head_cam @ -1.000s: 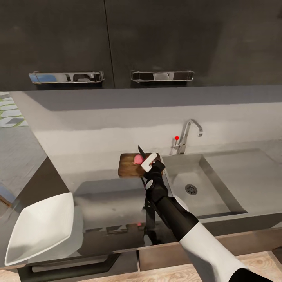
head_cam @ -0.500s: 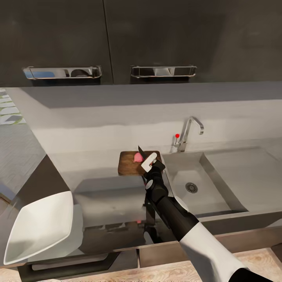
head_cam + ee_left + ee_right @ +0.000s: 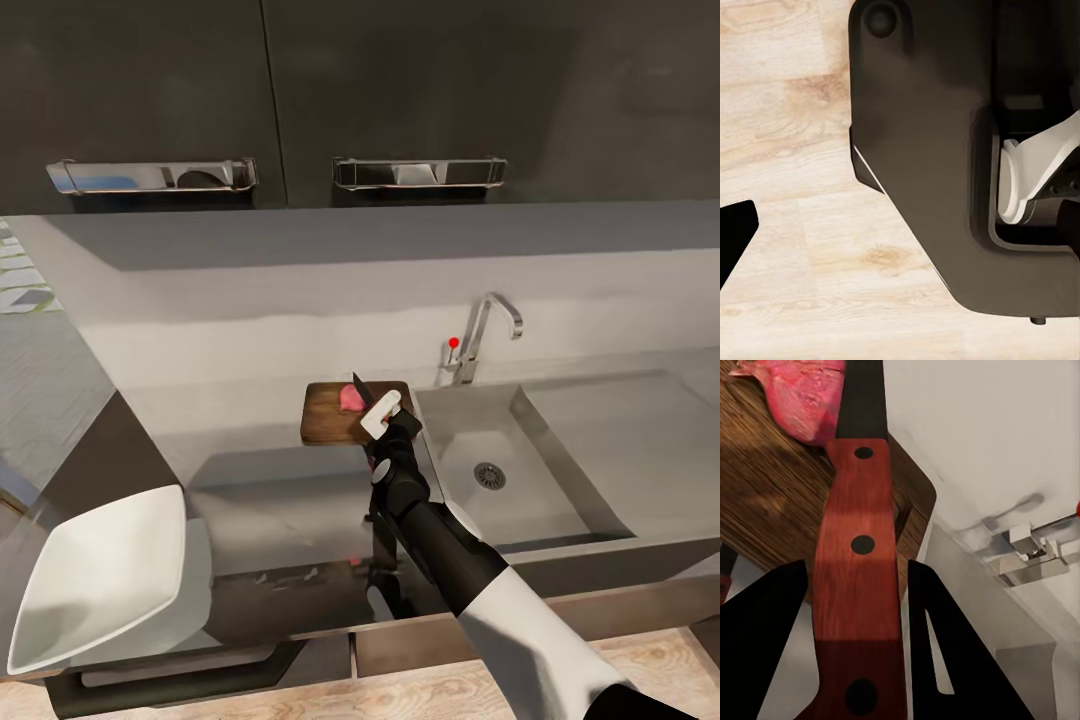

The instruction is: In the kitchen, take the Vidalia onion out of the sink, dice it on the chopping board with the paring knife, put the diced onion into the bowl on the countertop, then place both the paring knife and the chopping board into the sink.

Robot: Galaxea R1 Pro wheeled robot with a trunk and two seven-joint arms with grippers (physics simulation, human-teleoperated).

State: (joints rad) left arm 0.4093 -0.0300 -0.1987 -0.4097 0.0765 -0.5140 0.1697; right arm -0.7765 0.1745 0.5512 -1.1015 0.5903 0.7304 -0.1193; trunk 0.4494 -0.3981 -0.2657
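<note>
Head view had tilted a little over the last second: the cabinet handles and tap sat in slightly different spots, while the right gripper [image 3: 383,412] kept nearly the same pose over the chopping board [image 3: 325,420]. The paring knife [image 3: 361,388] had barely shifted, its blade slanting up and away from the gripper's fingers toward the pink Vidalia onion [image 3: 351,399], which lay on the board just beside the blade. That suggested the cut was still being lined up, not made; the onion looked like one ragged piece, so dicing seemed barely begun.

In the right wrist view the gripper's two dark fingers [image 3: 765,645] were closed on the knife's red riveted handle [image 3: 859,577], one on each side, with the black blade [image 3: 862,397] running forward past the onion piece [image 3: 802,401], at the blade's side. Whether the edge touched the flesh could not be told.

The sink [image 3: 560,470] lay just beside the gripper on its outer side, the tap [image 3: 480,340] beyond it. The white bowl [image 3: 100,580] sat well apart on the countertop [image 3: 270,490], back and across from the tool, a long carry for the pieces. Nothing stood between knife and onion.

The left wrist view showed wood floor [image 3: 787,187] and dark robot bodywork [image 3: 922,165]; one dark finger tip [image 3: 735,240] edged in, so how wide that gripper stood could not be told.
</note>
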